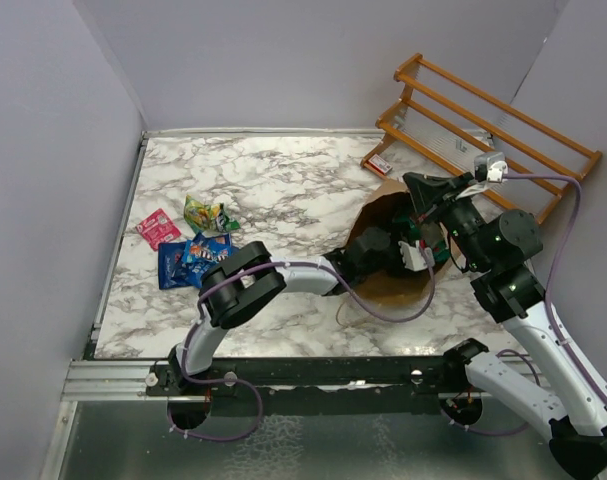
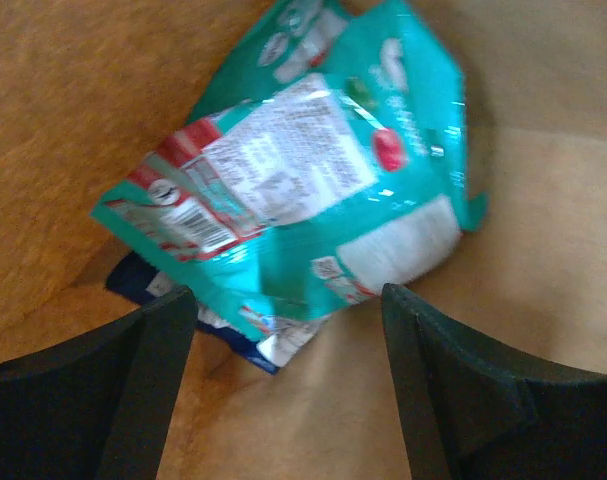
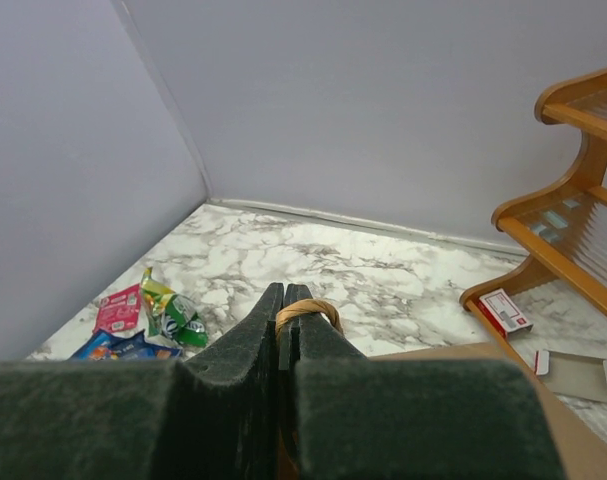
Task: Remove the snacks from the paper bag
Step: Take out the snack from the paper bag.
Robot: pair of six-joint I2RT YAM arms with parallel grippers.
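Note:
The brown paper bag (image 1: pixel 383 285) lies on its side at the table's right, mouth toward the arms. My left gripper (image 2: pixel 288 320) is deep inside it, open, its fingers (image 2: pixel 143 370) on either side of and just short of a green snack packet (image 2: pixel 293 190) that lies over a dark blue packet (image 2: pixel 228 345). My right gripper (image 3: pixel 285 300) is shut on the bag's twisted-paper handle (image 3: pixel 308 312) and holds the bag's upper edge up. Outside the bag, on the left of the table, lie a red-pink packet (image 1: pixel 157 228), a green packet (image 1: pixel 207 215) and blue packets (image 1: pixel 193 258).
A wooden slatted rack (image 1: pixel 483 130) stands at the back right, with a small red-and-white box (image 1: pixel 378 166) and a white carton (image 3: pixel 573 372) at its foot. Grey walls close the left and back sides.

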